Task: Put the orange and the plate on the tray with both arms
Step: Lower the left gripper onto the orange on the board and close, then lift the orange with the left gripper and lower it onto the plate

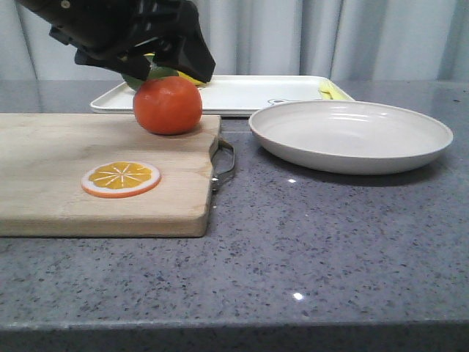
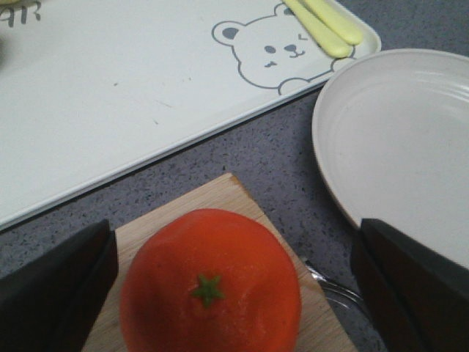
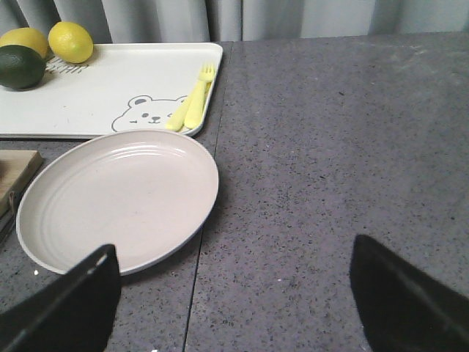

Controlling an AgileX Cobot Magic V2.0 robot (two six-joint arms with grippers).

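Orange: glossy round bright orange fruit [image 1: 168,105] with a small green stem, sitting on the far right corner of the light wooden cutting board [image 1: 66,176], at 1 o'clock from the flat orange slice with white rim [image 1: 121,179].
Left gripper: black left gripper [image 2: 220,286] hanging directly above the orange, jaws spread wide on either side of the fruit, not touching it in the left wrist view.
Plate: wide shallow off-white round plate [image 1: 350,135] lying on the grey speckled stone countertop [image 1: 308,249], at 3 o'clock from the orange, just beside the board's metal handle [image 1: 226,165].
Tray: large flat white rectangular tray [image 1: 242,95] with a bear drawing [image 2: 275,48], lying at 12 o'clock behind the board and plate, near edge just beside the plate rim.
On tray: pale yellow plastic cutlery [image 3: 192,103] by the bear, 2 yellow lemons [image 3: 70,41] and 1 dark green round fruit [image 3: 20,67] at the far corner.
Right gripper: black right gripper [image 3: 234,293] hovering over bare countertop at 4 o'clock from the plate, fingers spread wide apart, holding nothing.
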